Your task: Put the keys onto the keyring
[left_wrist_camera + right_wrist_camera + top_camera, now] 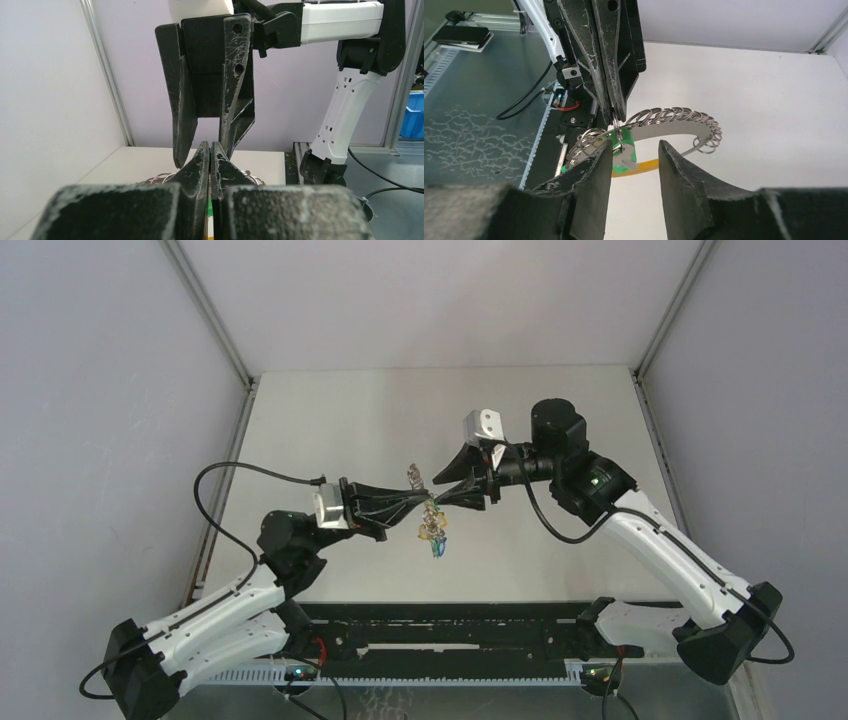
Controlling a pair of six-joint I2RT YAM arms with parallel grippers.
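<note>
Keyring [674, 114] hangs in mid-air over mid counter [560, 420], not touching it. Chain of small silver rings arcs out sideways, w/ yellow-orange band [646, 164] below it. Green key [626, 149] sits right at the pinched end. In the top view the bundle dangles under the meeting fingertips; lowest bit looks bluish, too small to confirm. Left gripper [615, 117]: fingers fully closed, pinching keyring by a ring next to green key. Right gripper [634, 146]: faces it tip-to-tip, fingers part open w/ clear gap, gripping nothing. One finger is just beside green key; contact can't tell. Both arms reach in from near edge.
</note>
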